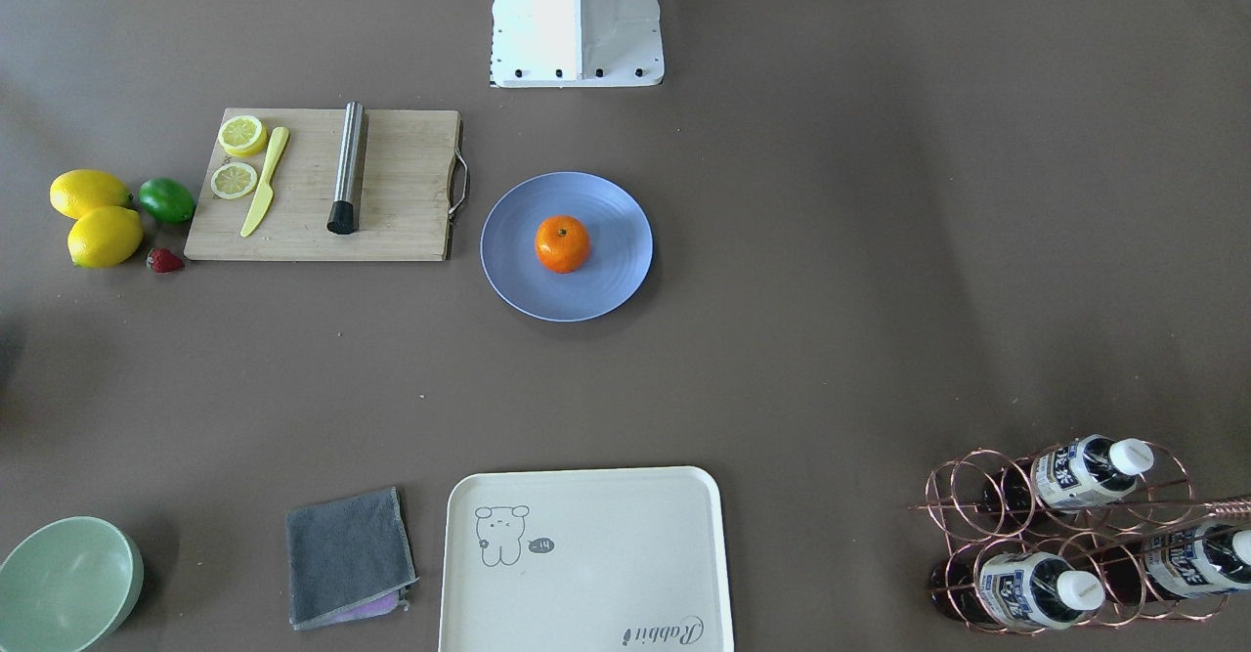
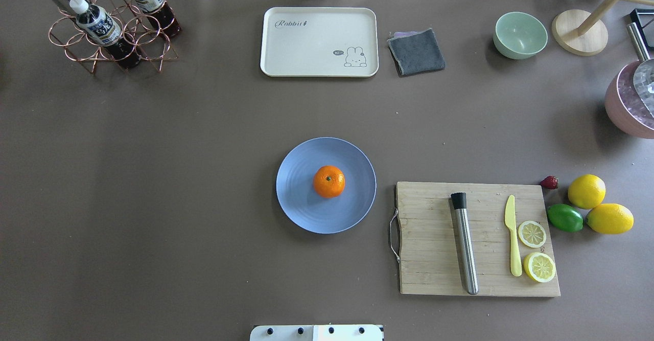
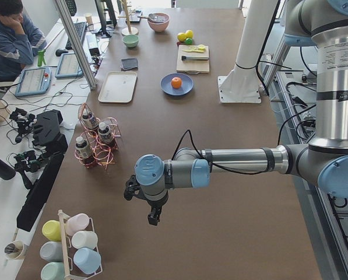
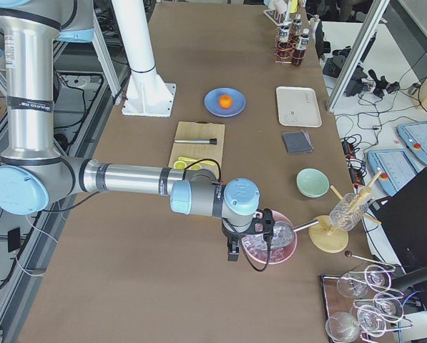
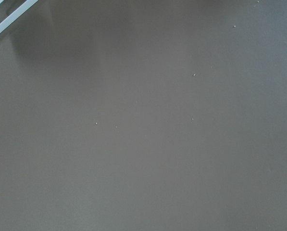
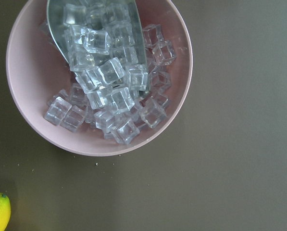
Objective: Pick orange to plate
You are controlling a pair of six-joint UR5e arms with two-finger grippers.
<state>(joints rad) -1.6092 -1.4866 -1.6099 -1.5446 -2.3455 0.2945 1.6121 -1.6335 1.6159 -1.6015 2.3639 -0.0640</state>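
While the tray [image 1: 596, 584] reads "Rabbit", the orange [image 1: 562, 243] lies on the plate [image 1: 608, 210], far from left gripper [image 3: 154, 217] and right gripper [image 4: 232, 251]; we cannot tell their state.

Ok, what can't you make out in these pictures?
- Left gripper: seen only in the left side view, small; open or shut unclear.
- Right gripper: only in the right side view; same.
- Pink bowl: cut by the overhead view's right edge.
- Bottle labels: too small to read.
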